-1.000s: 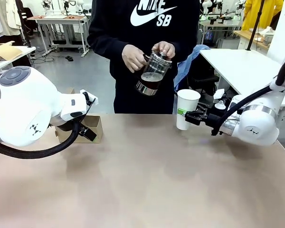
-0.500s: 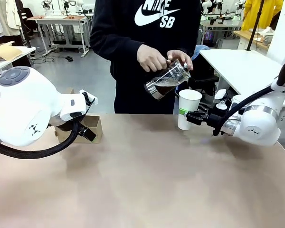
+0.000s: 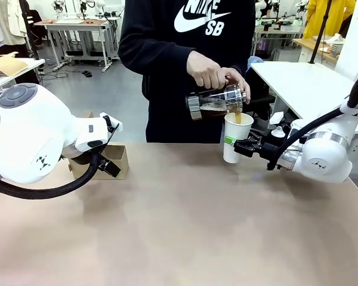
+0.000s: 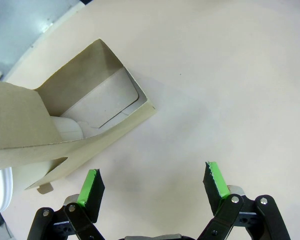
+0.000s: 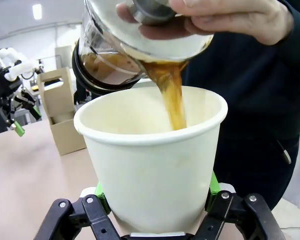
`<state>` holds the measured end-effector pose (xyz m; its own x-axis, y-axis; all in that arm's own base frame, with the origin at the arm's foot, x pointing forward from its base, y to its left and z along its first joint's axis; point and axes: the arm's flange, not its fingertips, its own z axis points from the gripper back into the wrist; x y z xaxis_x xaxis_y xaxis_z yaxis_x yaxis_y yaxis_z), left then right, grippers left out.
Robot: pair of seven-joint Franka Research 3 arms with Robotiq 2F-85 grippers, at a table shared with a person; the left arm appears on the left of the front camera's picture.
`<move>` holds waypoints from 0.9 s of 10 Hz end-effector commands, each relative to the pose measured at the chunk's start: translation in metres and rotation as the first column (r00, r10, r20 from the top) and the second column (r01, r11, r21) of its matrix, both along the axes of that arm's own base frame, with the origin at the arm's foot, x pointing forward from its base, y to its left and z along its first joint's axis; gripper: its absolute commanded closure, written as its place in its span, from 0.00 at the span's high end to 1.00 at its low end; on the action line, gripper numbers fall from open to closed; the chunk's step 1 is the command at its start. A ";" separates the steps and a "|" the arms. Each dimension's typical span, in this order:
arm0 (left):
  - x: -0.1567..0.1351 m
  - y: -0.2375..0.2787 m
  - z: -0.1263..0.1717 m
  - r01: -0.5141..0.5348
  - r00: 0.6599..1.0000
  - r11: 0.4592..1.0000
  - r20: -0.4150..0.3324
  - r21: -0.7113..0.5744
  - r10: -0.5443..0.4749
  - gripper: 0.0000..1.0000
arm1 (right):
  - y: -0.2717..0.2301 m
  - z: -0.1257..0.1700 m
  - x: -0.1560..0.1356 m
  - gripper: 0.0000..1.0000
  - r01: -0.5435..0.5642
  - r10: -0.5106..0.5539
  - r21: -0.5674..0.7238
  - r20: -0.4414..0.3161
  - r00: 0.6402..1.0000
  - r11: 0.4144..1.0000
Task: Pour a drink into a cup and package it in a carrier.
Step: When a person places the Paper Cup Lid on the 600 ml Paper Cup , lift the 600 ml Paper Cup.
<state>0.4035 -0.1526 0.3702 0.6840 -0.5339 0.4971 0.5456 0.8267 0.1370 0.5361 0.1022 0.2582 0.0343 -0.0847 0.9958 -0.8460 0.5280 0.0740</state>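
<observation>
The robot's left arm (image 3: pixel 36 140) reaches over the table (image 3: pixel 185 226) from the left; its left claw (image 4: pixel 154 180) hangs with green pads (image 4: pixel 91 184) spread wide and nothing between them, above bare tabletop just beside the carrier (image 4: pixel 90 100); the brown cardboard carrier (image 3: pixel 118 158) sits at the far left of the table, partly hidden behind the arm, and in the right wrist view stands upright with its handle panel raised (image 5: pixel 60 110). At the far side, right of centre, a person in a black sweatshirt tips a glass pitcher (image 3: pixel 218 101) almost onto its side with both hands (image 3: pixel 209 68), spout over the cup (image 3: pixel 235 137); the drink (image 5: pixel 172 95), a dark brown stream, falls from the pitcher's lip (image 5: pixel 125 45) into the open mouth of the tall white paper cup (image 5: pixel 155 170), a hand (image 5: pixel 215 17) pressed on the pitcher's lid. The cup stands upright near the table's far edge, well apart from the carrier; the right claw (image 3: pixel 238 145), reaching in from the right, is closed around the cup's lower half, one green pad (image 5: pixel 213 184) against each side; whether the cup's base touches the table cannot be told.
</observation>
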 end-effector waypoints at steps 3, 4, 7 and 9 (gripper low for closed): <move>0.000 0.001 0.000 0.000 1.000 1.000 0.000 -0.002 0.000 1.00 | 0.002 0.003 -0.003 0.80 0.002 -0.002 0.006 -0.001 1.000 1.000; 0.000 0.001 0.000 0.000 1.000 1.000 0.000 -0.002 0.000 1.00 | 0.002 0.003 -0.003 0.80 0.002 -0.002 0.006 -0.001 1.000 1.000; 0.000 0.001 0.000 0.000 1.000 1.000 0.000 -0.002 0.000 1.00 | 0.002 0.003 -0.003 0.80 0.002 -0.002 0.006 -0.001 1.000 1.000; 0.000 0.001 0.000 0.000 1.000 1.000 0.000 -0.002 0.000 1.00 | 0.002 0.003 -0.003 0.80 0.002 -0.002 0.006 -0.001 1.000 1.000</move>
